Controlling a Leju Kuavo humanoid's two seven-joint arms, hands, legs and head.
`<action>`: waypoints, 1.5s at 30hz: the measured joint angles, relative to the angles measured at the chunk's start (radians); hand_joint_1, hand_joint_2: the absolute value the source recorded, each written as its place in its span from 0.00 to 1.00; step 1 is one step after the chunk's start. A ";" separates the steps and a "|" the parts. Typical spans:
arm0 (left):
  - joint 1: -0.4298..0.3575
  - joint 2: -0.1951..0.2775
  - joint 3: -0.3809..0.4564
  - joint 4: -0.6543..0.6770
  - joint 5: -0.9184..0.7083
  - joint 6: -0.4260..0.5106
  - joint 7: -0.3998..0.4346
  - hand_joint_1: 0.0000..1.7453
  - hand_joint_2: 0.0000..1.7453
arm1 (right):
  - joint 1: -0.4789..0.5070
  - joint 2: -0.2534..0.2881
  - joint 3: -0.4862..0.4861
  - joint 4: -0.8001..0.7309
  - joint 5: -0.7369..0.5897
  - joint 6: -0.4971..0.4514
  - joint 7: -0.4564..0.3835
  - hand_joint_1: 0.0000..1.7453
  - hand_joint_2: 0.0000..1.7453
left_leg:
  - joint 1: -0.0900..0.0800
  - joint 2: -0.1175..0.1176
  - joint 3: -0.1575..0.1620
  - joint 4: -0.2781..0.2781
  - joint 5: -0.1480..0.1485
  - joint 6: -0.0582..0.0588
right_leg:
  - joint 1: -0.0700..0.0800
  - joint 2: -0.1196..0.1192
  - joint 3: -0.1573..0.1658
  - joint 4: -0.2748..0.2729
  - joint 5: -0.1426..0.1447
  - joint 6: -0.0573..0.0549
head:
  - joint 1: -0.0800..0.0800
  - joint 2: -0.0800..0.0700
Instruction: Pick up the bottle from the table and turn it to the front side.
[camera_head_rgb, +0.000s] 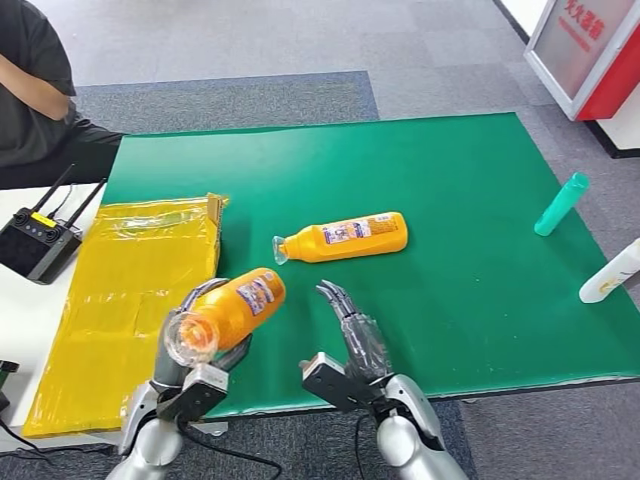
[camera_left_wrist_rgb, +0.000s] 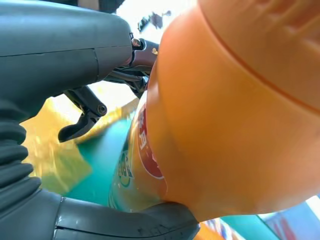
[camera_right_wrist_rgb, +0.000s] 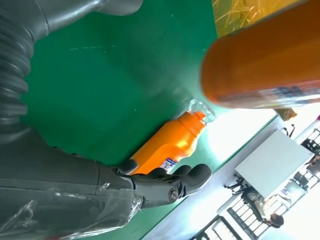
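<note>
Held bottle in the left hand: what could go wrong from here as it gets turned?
1. The left hand grips the held bottle near its cap end, so the long body could slip or tip out while turning.
2. The open right hand hovers close, and a swing could strike it or the second bottle.

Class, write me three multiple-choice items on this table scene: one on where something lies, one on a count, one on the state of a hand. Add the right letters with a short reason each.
1. Where does the yellow bag lie?
A. at the green mat's left edge
B. at its far right
C. on the floor

2. How many orange bottles are there?
A. one
B. two
C. four

3. What is the right hand doing?
A. gripping a bottle
B. holding nothing, fingers apart
C. pressing the bag

Answers: 1 A, it adjoins the green mat on the left. 2 B, the held orange bottle in the left hand and the lying orange bottle. 3 B, its fingers are spread above the mat.
</note>
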 joint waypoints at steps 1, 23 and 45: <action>0.001 0.000 0.000 -0.005 -0.009 0.011 0.004 1.00 1.00 | 0.002 0.000 -0.002 -0.003 0.001 0.000 0.000 0.00 1.00 | 0.000 0.000 0.000 0.000 0.000 0.000 | 0.000 0.000 0.000 0.000 0.000 0.000 | 0.000 0.000; -0.036 0.070 -0.032 -0.027 -0.655 0.011 0.566 1.00 1.00 | 0.068 0.001 -0.065 -0.104 0.060 0.035 0.052 0.00 1.00 | 0.000 0.000 0.000 0.000 0.000 0.000 | 0.000 0.000 0.000 0.000 0.000 0.000 | 0.000 0.000; -0.175 0.113 -0.022 0.088 -0.767 -0.092 0.738 1.00 1.00 | 0.081 0.016 -0.102 -0.106 0.086 0.054 0.061 0.00 1.00 | 0.001 0.000 0.007 -0.002 0.003 -0.005 | 0.001 0.001 0.004 0.000 0.003 -0.005 | 0.000 0.000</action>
